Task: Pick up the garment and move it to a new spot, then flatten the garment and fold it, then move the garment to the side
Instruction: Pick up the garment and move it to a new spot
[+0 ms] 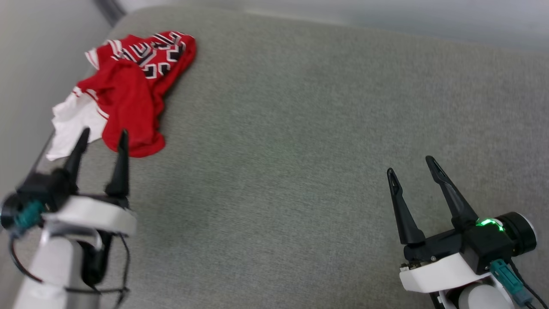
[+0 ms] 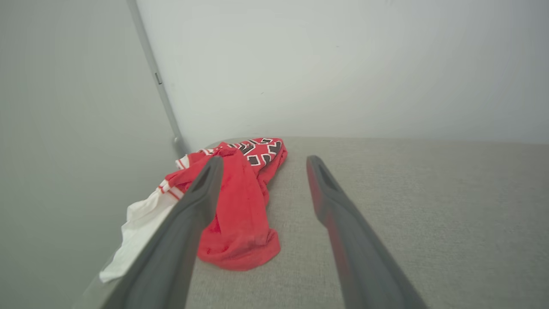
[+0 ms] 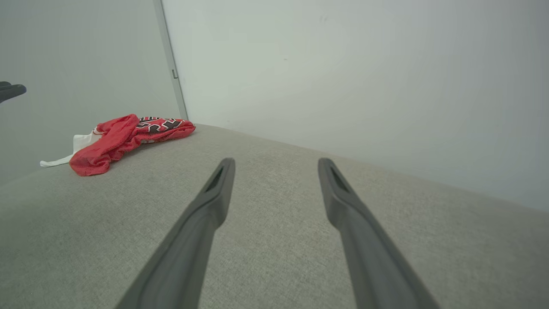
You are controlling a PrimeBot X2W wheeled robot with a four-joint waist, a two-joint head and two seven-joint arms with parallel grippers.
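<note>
The garment (image 1: pixel 128 90), red with a white sleeve and black white-outlined lettering, lies crumpled at the far left corner of the grey fabric surface (image 1: pixel 300 128), its white sleeve hanging over the left edge. My left gripper (image 1: pixel 103 135) stands open just short of the garment's near end, nothing between its fingers. In the left wrist view the garment (image 2: pixel 240 206) lies ahead between and left of the open left gripper (image 2: pixel 263 161). My right gripper (image 1: pixel 411 165) is open at the lower right, far from the garment (image 3: pixel 124 137); the right wrist view shows it (image 3: pixel 276 161) empty.
Pale walls (image 2: pixel 343 64) rise behind and to the left of the surface, meeting at a corner strip (image 2: pixel 158 86). The surface's left edge (image 1: pixel 47 146) runs close beside the garment. A dark fingertip of the left gripper (image 3: pixel 10 91) shows at the right wrist view's left border.
</note>
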